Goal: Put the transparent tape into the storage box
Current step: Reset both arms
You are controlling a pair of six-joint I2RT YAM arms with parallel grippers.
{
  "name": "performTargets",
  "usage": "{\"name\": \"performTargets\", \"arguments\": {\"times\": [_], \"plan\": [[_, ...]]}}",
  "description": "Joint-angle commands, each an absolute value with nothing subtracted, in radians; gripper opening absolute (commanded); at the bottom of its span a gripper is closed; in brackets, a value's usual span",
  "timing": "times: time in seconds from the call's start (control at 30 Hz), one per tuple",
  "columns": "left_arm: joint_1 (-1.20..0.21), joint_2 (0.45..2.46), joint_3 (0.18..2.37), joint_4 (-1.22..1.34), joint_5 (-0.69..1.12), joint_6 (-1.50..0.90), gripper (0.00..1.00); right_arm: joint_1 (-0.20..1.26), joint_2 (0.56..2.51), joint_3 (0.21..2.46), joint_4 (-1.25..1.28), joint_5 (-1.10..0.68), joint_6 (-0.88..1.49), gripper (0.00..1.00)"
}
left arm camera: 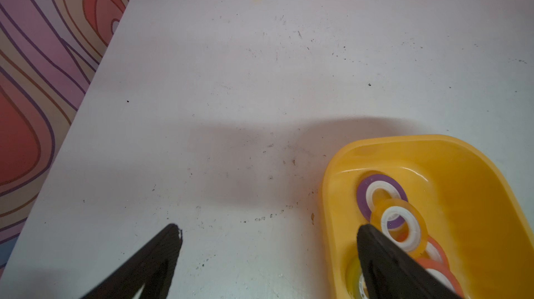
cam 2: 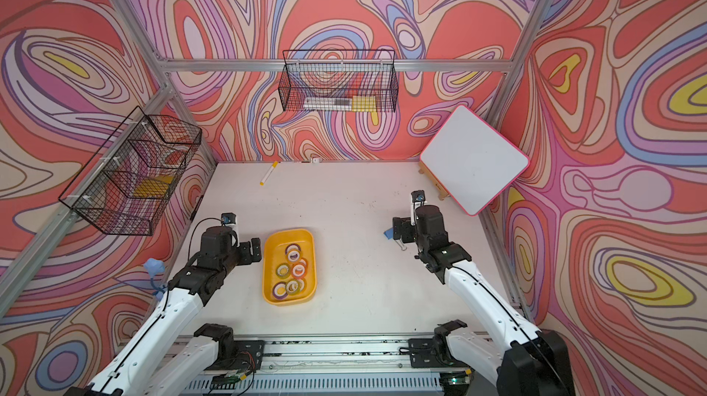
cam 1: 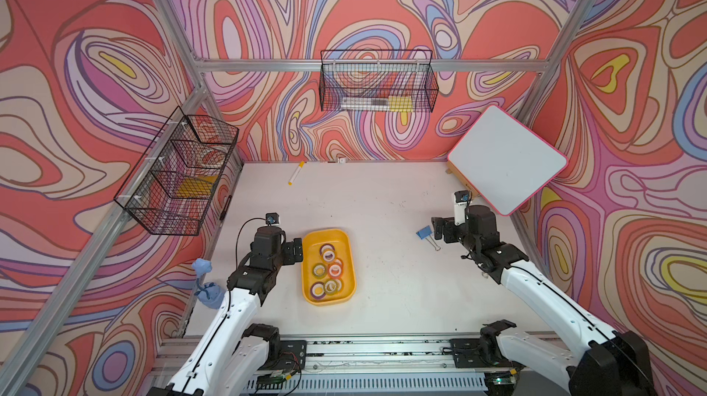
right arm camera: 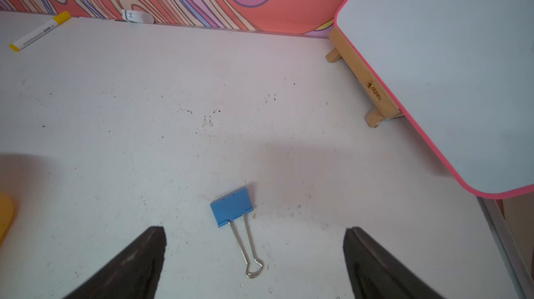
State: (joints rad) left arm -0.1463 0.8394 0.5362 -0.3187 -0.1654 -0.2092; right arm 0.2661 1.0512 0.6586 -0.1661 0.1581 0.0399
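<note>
In the right wrist view, the white marker is showing dark print along its barrel, too small to read surely. The wooden stand is bearing a round logo and a brand word, too blurred to read.

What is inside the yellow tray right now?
Tape rolls, purple, yellow and red-orange, lying overlapped. Lower rolls are partly covered by upper ones; whatever lies beneath them in the tray is hidden.

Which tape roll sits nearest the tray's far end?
The purple roll overlapped by a yellow roll; the rest lie toward the tray's near end.
</note>
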Motion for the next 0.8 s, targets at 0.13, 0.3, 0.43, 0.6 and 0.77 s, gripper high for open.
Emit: {"name": "performTargets", "arguments": {"times": [0.13, 0.3, 0.43, 0.6, 0.77], "plan": [[-0.113, 0.891, 0.34, 0.118, -0.299, -0.213, 0.95, 0.116, 1.113, 0.477, 0.249, 0.099, -0.1, 0.98], [-0.11, 0.991, 0.284, 0.292, -0.353, -0.23, 0.91, 0.014, 1.232, 0.402, 0.488, -0.042, -0.015, 0.98], [-0.11, 1.087, 0.305, 0.392, -0.345, -0.162, 0.89, 0.005, 1.353, 0.39, 0.676, -0.056, 0.004, 0.98], [-0.111, 1.205, 0.329, 0.536, -0.334, -0.079, 0.91, -0.014, 1.516, 0.438, 0.828, -0.054, 0.029, 0.98], [-0.11, 1.302, 0.341, 0.686, -0.286, 0.007, 0.94, -0.025, 1.636, 0.499, 0.846, -0.055, 0.02, 0.98]]}}
